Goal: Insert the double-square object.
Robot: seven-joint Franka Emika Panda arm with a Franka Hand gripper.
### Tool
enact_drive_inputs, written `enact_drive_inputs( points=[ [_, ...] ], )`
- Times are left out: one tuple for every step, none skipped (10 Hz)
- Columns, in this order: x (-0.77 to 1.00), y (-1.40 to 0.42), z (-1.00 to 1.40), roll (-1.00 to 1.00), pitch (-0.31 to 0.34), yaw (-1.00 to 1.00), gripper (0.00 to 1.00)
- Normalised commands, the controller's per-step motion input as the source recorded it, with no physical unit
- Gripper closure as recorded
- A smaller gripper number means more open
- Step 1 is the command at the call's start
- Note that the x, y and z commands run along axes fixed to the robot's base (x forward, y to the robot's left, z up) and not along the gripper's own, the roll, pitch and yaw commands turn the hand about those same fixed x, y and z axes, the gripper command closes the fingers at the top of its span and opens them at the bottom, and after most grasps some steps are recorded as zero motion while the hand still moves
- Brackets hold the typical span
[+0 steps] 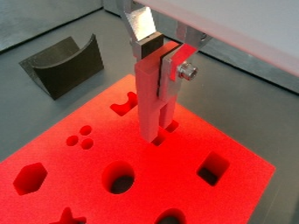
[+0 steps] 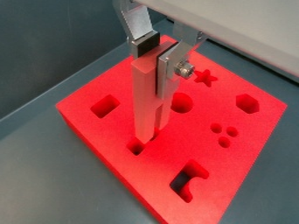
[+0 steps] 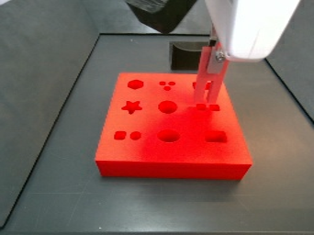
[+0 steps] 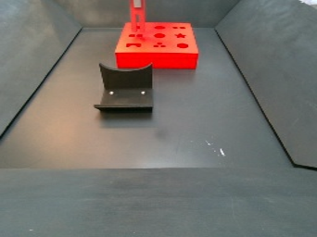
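The gripper [image 1: 156, 54] hangs over the red block [image 2: 246, 140], its plates clamped on the top of the bar [image 2: 145, 96]. The bar stands upright, its lower end at a small hole in the block (depth unclear). A dark holder [image 4: 125, 89] sits well apart.

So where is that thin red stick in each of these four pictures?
Wrist view: the double-square object stands upright mid-picture, in the end effector, tip at the red block.
Wrist view: the bar is again central, upright over the block.
Side view: right of centre, above the block.
Side view: small, at top centre.
Shared landmark: the red block.
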Motion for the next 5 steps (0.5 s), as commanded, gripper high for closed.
enact_drive_inputs(
  points=[
    [0.07, 0.00, 0.00, -0.32, -0.117, -0.07, 1.00],
    [0.12, 0.00, 0.00, -0.34, -0.136, -0.01, 1.00],
    [0.00, 0.08, -0.01, -0.22, -0.114, 0.00, 1.00],
    [0.00, 0.06, -0.04, -0.18, -0.096, 0.00, 1.00],
    [0.00, 0.04, -0.03, -0.03, -0.037, 0.01, 1.00]
  ],
)
